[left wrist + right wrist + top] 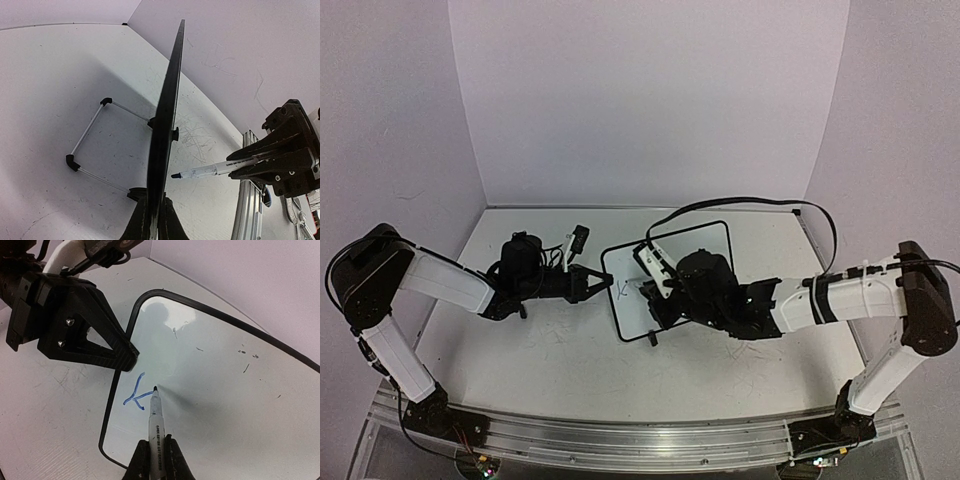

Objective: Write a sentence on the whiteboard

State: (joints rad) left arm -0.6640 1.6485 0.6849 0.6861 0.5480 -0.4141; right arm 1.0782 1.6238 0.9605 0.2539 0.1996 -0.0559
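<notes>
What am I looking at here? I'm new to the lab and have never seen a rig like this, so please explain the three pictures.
These are two robot arms bolted to a white table. The top picture looks down from above and behind them; the other two come from cameras on each wrist. The left gripper is shut on the edge of a small black-framed whiteboard, steadying it. The right gripper is shut on a marker, its tip at the board beside a blue K.
</notes>
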